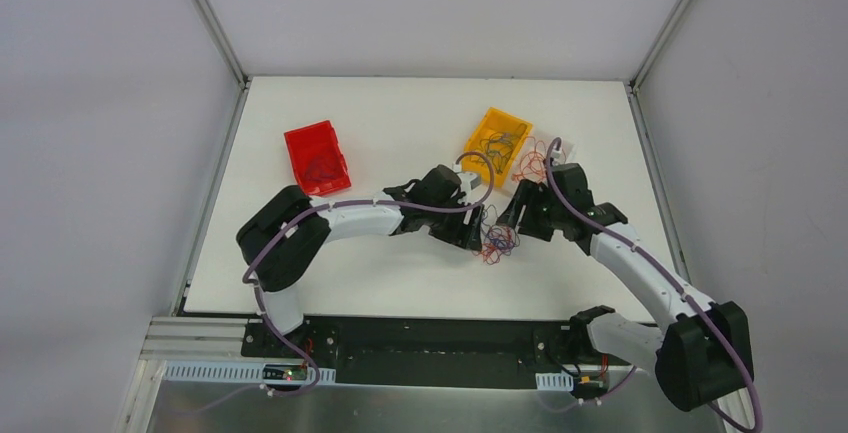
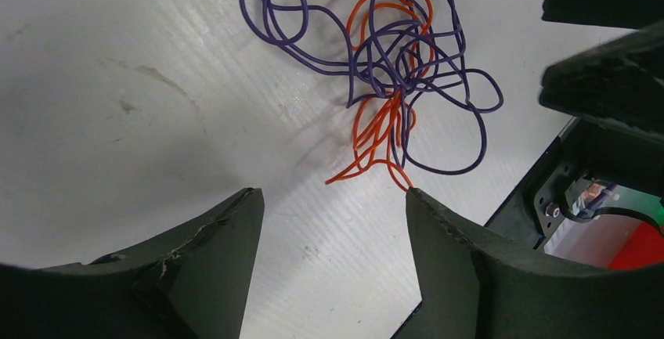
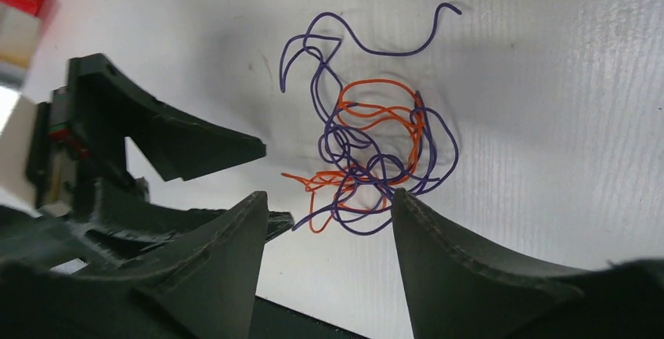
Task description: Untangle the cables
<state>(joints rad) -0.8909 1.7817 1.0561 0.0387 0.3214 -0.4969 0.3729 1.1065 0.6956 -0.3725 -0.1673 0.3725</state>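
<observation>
Left gripper (image 2: 333, 192): jaws apart, nothing between them. One orange strand end touched the tip of the finger (image 2: 458, 265) on the right of the left wrist view.

Right gripper (image 3: 329, 194): jaws apart, not clamped. The lowest loops of the cables (image 2: 395, 81) lay in the gap at its fingertips.

Cables: one small tangle of purple and orange strands, knotted at the middle, lying flat on the white table (image 1: 380, 273). One purple end trailed free of the knot.

All positions below were taken from the tangle, in the top view:
- left gripper just to its left, pointing at it
- right gripper just to its right and slightly beyond, pointing at it
- orange bin (image 1: 478, 133) beyond it, near, with thin wires inside
- red wires (image 1: 535, 161) in a clear white bin beyond it and to the right, just beside the orange one
- red bin (image 1: 308, 138) beyond it and to the left, well apart, with a dark wire inside
</observation>
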